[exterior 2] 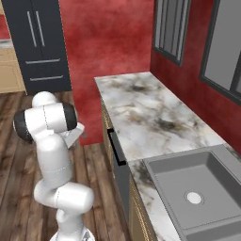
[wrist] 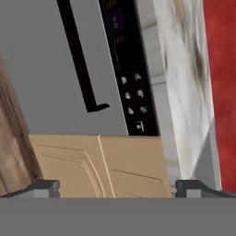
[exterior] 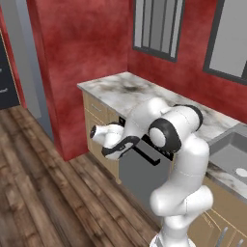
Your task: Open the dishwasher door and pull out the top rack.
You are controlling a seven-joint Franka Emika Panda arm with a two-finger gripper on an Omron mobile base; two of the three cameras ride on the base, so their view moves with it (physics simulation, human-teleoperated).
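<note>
The dishwasher door (exterior: 141, 179) is a flat grey panel set under the counter, and it stands shut. In the hand view the dishwasher door (wrist: 46, 69) carries a long black bar handle (wrist: 78, 60) and a black control strip (wrist: 124, 69) beside it. From the right base view the handle (exterior 2: 115, 148) sticks out of the cabinet row. The top rack is hidden behind the shut door. My gripper (exterior: 110, 150) hovers in front of the tan cabinet front beside the door, touching nothing. In the hand view the gripper (wrist: 117, 189) is open, its fingertips (wrist: 44, 188) far apart with nothing between them.
A tan cabinet front (wrist: 101, 161) fills the space just ahead of the hand. A marble counter (exterior 2: 146, 113) runs along the red wall (exterior: 87, 43), with a grey sink (exterior 2: 197, 188) at its right. Wooden floor (exterior: 43, 193) lies open to the left.
</note>
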